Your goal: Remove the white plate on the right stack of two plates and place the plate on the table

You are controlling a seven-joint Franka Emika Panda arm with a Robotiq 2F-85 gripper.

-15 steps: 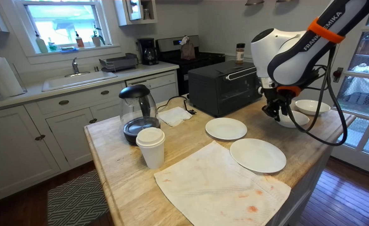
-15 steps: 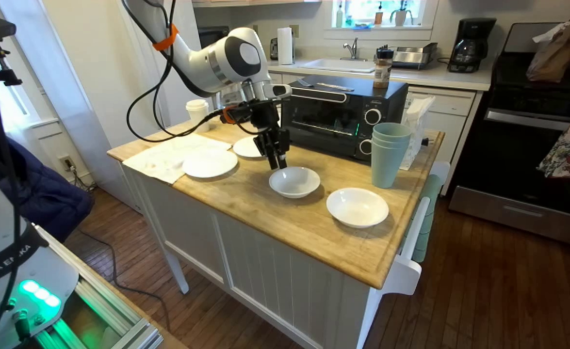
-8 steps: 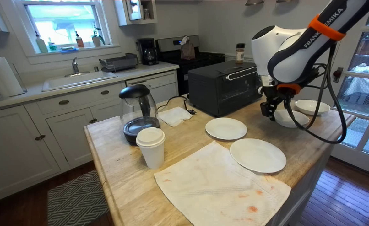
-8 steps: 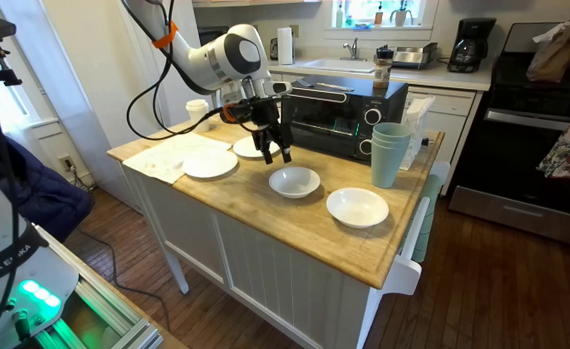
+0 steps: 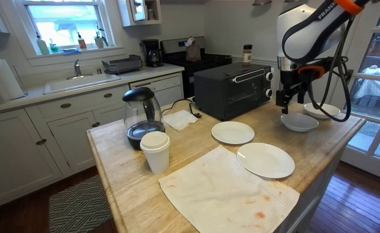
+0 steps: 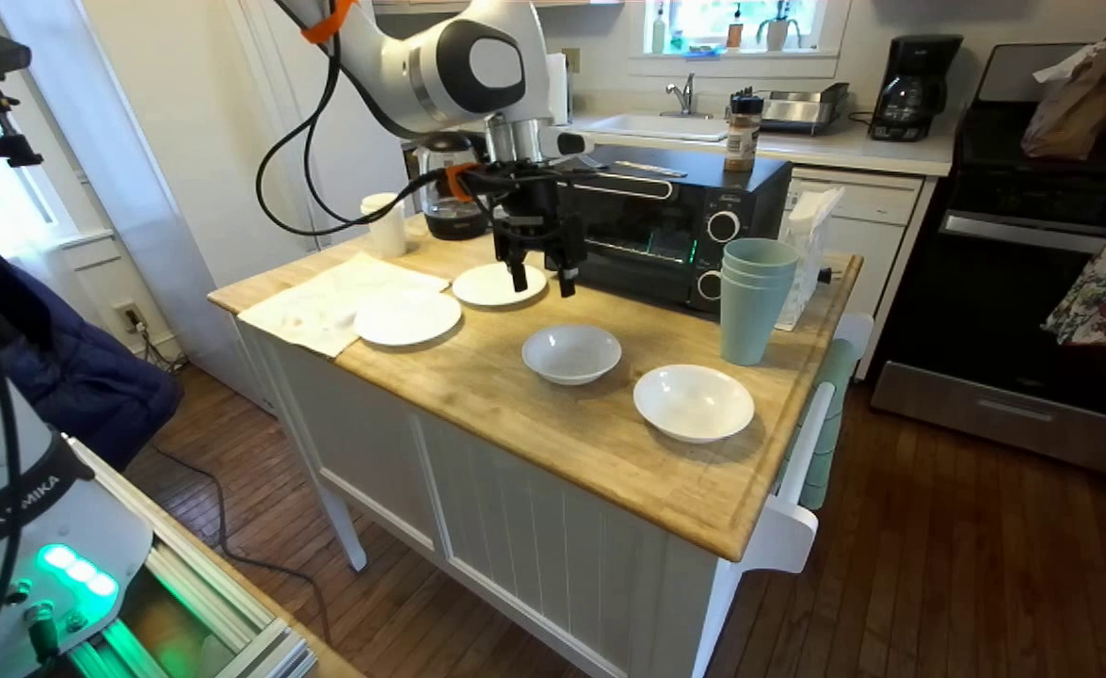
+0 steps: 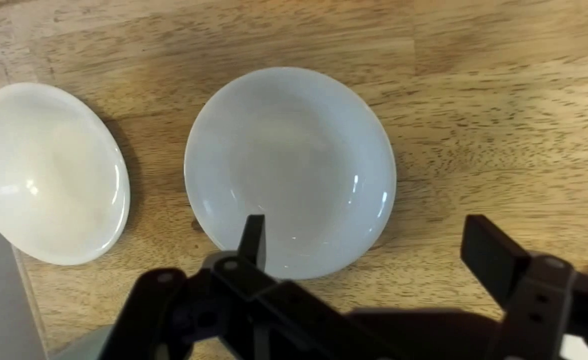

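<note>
The white plate (image 6: 571, 355), a small glossy dish with a raised rim, rests upright on the wooden table (image 6: 477, 377). Its like, a second white dish (image 6: 694, 405), sits apart from it, so a stack of two plates is out of view. My gripper (image 5: 293, 105) hangs above the white plate, clear of it in both exterior views. Seen from the wrist, the gripper (image 7: 369, 240) is spread wide with nothing between its fingers. One finger (image 7: 253, 235) overlaps the near rim of the white plate (image 7: 289, 165) in that view; the opposite finger (image 7: 494, 255) is over bare wood.
Two flatter white plates (image 5: 233, 132) (image 5: 267, 160) lie near a stained cloth (image 5: 222, 191). A black toaster oven (image 6: 665, 226) stands close behind the gripper. Stacked green cups (image 6: 755, 301) are at the table's end. A glass kettle (image 5: 144, 116) and paper cup (image 5: 156, 152) occupy the far part.
The fingers have spread from nearly together at the white plate's rim to wide apart. The gripper has risen away from the table. Both dishes have stayed where they were.
</note>
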